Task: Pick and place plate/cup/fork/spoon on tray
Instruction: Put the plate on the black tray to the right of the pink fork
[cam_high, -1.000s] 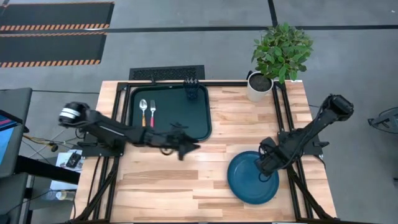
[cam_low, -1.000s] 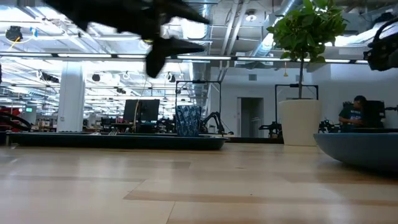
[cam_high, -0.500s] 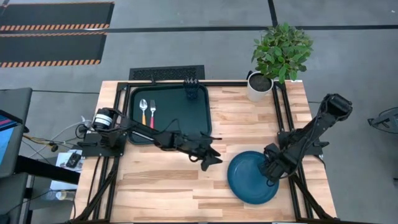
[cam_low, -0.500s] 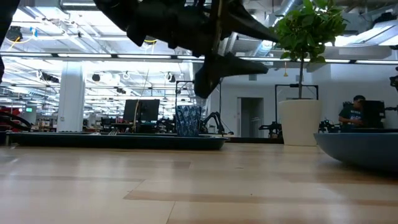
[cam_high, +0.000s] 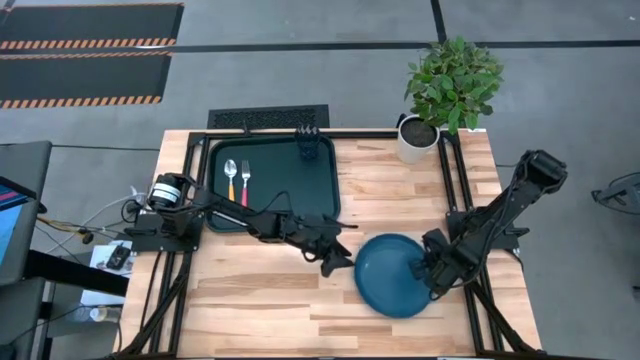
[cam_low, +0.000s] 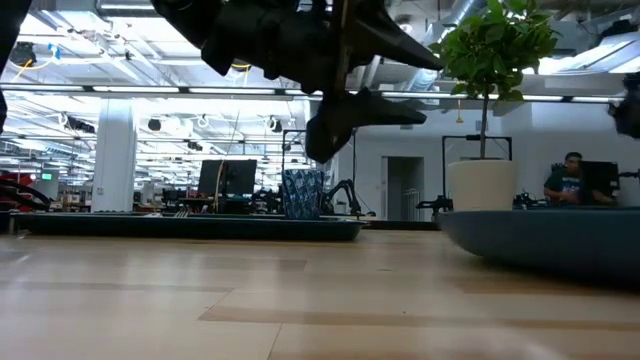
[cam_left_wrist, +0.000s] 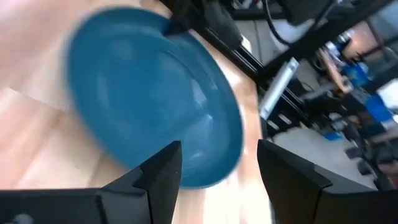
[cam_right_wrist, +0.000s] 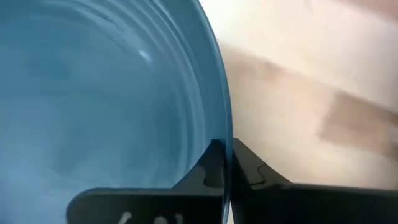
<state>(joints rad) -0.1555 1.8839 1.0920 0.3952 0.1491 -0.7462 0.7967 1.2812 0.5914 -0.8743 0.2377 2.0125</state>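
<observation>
Plate (cam_high: 392, 275) lies on the tabletop (cam_high: 260, 300), right of the tray (cam_high: 320, 180), its right rim clamped between the right tool's (cam_high: 428, 272) fingers. Left tool (cam_high: 338, 260), fingers apart, hangs just left of the plate.

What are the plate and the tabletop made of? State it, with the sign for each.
The plate: probably glazed ceramic, though hard plastic is possible; its teal-blue face is glossy with faint concentric rings and a highlight. The tabletop: wood, pale butcher-block planks with visible grain and seams, matte finish.
</observation>
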